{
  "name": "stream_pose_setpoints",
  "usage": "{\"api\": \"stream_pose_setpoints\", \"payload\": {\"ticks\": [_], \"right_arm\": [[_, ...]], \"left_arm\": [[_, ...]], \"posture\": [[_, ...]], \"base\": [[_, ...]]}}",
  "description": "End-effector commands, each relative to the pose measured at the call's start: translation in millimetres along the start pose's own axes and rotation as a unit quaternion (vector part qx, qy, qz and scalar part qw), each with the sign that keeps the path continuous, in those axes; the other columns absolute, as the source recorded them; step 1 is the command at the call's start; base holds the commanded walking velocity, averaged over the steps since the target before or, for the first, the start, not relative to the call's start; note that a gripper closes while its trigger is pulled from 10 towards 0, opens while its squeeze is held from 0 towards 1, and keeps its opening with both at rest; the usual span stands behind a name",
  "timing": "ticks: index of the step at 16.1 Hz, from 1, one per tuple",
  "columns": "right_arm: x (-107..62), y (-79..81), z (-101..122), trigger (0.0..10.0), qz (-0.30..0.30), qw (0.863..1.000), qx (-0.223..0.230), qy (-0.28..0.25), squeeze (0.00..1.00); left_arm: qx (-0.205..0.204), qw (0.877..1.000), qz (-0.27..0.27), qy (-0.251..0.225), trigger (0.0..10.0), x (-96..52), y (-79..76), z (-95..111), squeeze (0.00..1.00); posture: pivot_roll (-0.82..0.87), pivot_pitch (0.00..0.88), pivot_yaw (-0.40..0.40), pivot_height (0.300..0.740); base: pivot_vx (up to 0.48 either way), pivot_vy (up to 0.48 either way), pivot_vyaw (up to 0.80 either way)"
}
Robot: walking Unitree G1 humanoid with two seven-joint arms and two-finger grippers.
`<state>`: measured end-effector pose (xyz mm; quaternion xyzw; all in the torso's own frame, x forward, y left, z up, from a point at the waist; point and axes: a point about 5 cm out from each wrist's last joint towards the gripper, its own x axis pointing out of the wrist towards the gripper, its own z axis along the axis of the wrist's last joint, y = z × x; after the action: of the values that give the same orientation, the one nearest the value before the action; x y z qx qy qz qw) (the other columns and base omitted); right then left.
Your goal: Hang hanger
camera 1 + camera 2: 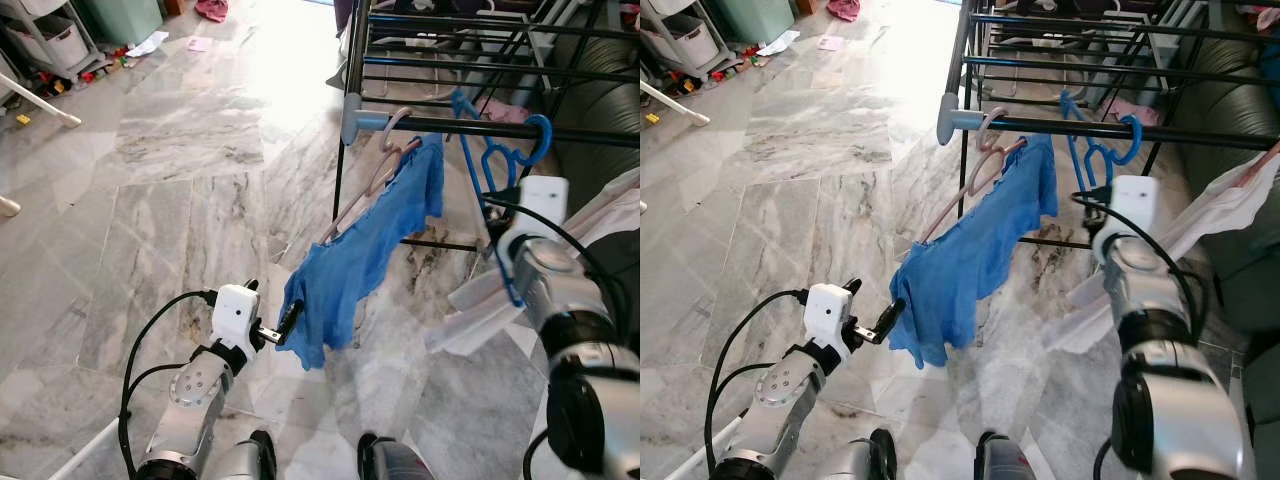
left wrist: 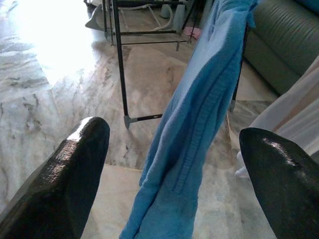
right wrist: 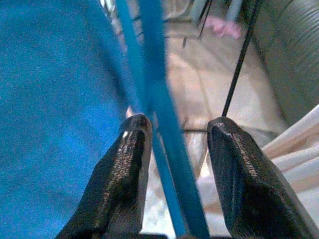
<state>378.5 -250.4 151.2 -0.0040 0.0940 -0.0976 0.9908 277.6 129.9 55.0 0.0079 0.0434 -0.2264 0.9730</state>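
Left eye view: your left gripper sits low at about 7 o'clock, fingertips at the hem of the blue shirt. That shirt hangs on a pink hanger hooked over the black rack rail; the hanger's long axis slants from the hook at 1 o'clock down toward 7 o'clock. The blue hanger hooks on the same rail at 2 o'clock, hook up, body running down toward your right wrist.

Right eye view: same scene, plus the white garment draped at 3 o'clock, just beside your right arm.

Left wrist view: fingers spread wide apart, the shirt hanging between them, touching neither; you also get the rack's foot and a grey sofa.

Right wrist view: right gripper has its fingers parted with the blue hanger's bar between them, running lengthwise out from the palm; contact on the right finger, you cannot tell.
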Motion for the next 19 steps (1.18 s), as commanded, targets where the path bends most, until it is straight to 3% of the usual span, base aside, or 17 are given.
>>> {"api": "stream_pose_setpoints", "payload": {"ticks": [1,6,11,15,19], "right_arm": [[-3.1,-1.8,0,10.0,0.005,1.000,0.012,-0.023,1.00],[-28.1,-17.2,-29,10.0,-0.011,0.999,-0.005,-0.049,1.00],[-45.7,-25.5,-31,10.0,-0.033,0.996,-0.014,-0.079,1.00],[-59.2,-18.4,-16,10.0,-0.038,0.986,-0.060,-0.150,1.00],[-72.5,11.2,-16,10.0,0.013,0.981,-0.068,-0.180,1.00]], "left_arm": [[0.006,1.000,0.002,0.013,10.0,-2.1,1.0,-5,0.00],[0.010,1.000,-0.005,0.016,10.0,2.3,1.5,-5,0.00],[0.012,1.000,-0.009,0.015,10.0,7.7,0.1,-3,0.00],[0.015,1.000,-0.005,0.009,10.0,10.3,-0.2,-2,0.00],[0.017,1.000,-0.002,0.006,10.0,12.8,-1.3,-2,0.00]], "posture": [[-0.14,0.244,0.014,0.740],[-0.16,0.228,0.033,0.740],[-0.17,0.218,0.040,0.740],[-0.18,0.210,0.039,0.740],[-0.19,0.200,0.032,0.740]], "base": [[0.000,0.000,0.00],[0.000,0.000,0.00],[0.000,0.000,0.00],[0.000,0.000,0.00],[0.000,0.000,0.00]]}}
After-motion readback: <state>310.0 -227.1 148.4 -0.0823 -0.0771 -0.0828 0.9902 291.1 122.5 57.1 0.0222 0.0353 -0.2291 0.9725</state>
